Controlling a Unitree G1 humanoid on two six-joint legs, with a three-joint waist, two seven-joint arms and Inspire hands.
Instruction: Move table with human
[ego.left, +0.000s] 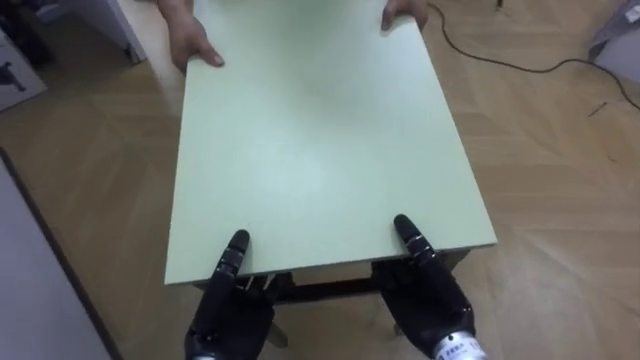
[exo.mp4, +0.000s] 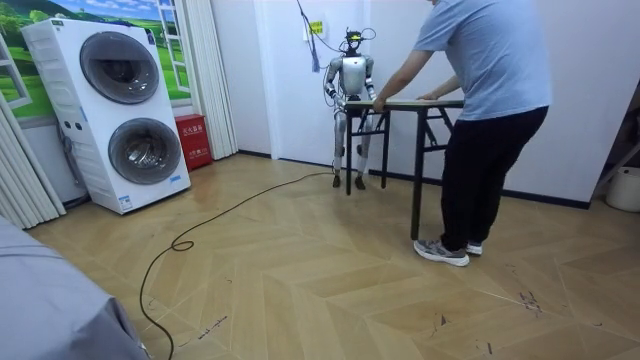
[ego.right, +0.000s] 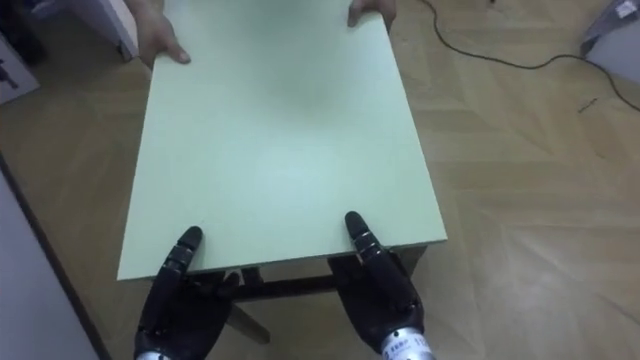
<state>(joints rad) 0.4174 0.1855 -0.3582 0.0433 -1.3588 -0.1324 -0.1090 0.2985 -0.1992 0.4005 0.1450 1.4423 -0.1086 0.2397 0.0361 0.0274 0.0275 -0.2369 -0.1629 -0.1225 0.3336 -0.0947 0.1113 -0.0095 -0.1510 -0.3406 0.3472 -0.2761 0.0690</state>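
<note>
Table (ego.left: 320, 130) shared by robot and person: left hand (ego.left: 230, 305) and right hand (ego.left: 430, 295) meet its near edge, thumbs on top, grip underneath impossible to tell; person's hands (ego.left: 192, 45) hold the far edge.

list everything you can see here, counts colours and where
table: one, pale green top, dark legs, between robot and person
washer stack: one, white, two round doors, at the room view's left
red box: one, on the floor by the wall, beside the stack
cable: one, black, lying across the wooden floor
person: one, blue top, dark trousers, bent over the table's far end, both hands at its far corners
left hand: black, at the table's near edge
right hand: black, at the same edge
</note>
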